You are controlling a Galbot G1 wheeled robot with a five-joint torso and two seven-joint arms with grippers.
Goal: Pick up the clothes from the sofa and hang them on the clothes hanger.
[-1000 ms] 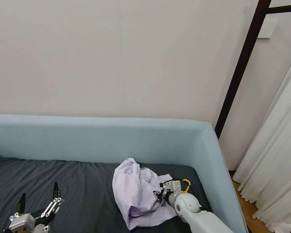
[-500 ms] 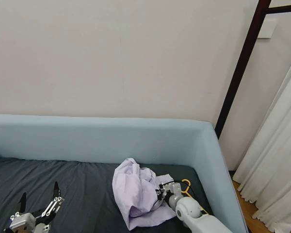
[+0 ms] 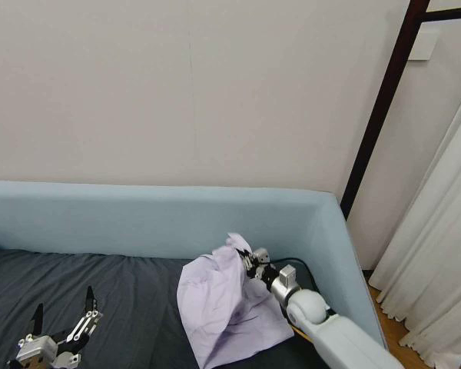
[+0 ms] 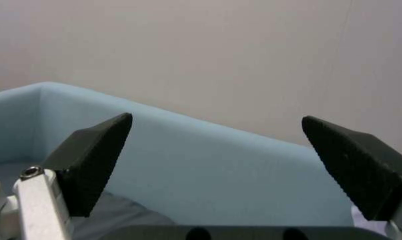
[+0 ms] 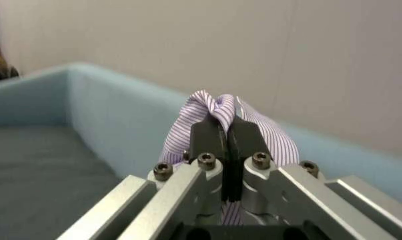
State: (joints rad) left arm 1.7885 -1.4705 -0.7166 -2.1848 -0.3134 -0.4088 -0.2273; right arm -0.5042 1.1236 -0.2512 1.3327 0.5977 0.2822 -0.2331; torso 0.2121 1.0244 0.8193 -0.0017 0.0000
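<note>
A lilac striped shirt point(image 3: 224, 301) lies bunched on the dark sofa seat point(image 3: 131, 292), with one fold pulled up off the cushion. My right gripper point(image 3: 250, 260) is shut on that raised fold, just in front of the pale blue backrest point(image 3: 161, 219). In the right wrist view the fingers point(image 5: 208, 137) pinch the striped cloth point(image 5: 217, 107) between them. My left gripper point(image 3: 61, 319) hovers open high at the left over the seat, fingers point(image 4: 94, 160) spread wide with nothing between them. The dark pole of the clothes hanger point(image 3: 380, 104) rises at the right behind the sofa arm.
A yellow hanger piece point(image 3: 300, 330) peeks out under my right arm by the shirt. White curtains point(image 3: 438, 261) hang at the far right over a wooden floor. The sofa's right arm point(image 3: 346, 269) borders the shirt closely. A plain wall stands behind.
My right gripper has risen toward the backrest, lifting a fold of the shirt off the seat and stretching the cloth upward. The left gripper has stayed in place.
</note>
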